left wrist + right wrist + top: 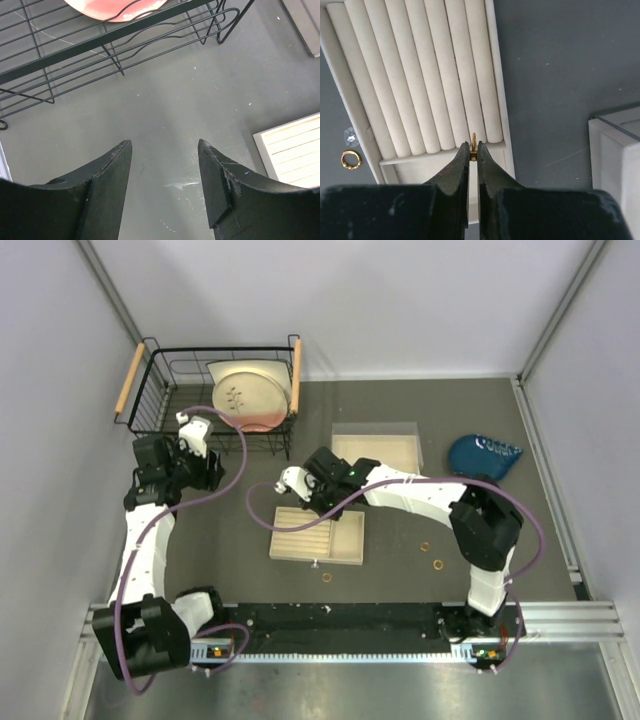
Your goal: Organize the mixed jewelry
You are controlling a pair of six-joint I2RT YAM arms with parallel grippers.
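Observation:
My right gripper [474,148] is shut on a tiny gold ring [474,138], held edge-on at the near end of the beige ridged tray's [420,75] rolls, by its right rim. In the top view this gripper [328,502] hangs over the tray's [300,540] far edge. Another gold ring [350,159] lies on the table left of the tray, with the tray's clear knob [351,135] beside it. The top view shows loose gold rings at the tray's near edge [327,577] and to its right [425,546], [438,564]. My left gripper [165,145] is open and empty over bare table. The silver hoop is not in view.
A black wire basket [160,390] with a cream plate [250,395] stands at the back left, close to my left gripper [207,468]. A clear-lidded box [378,450] sits behind the tray. A blue object [483,455] lies at the right.

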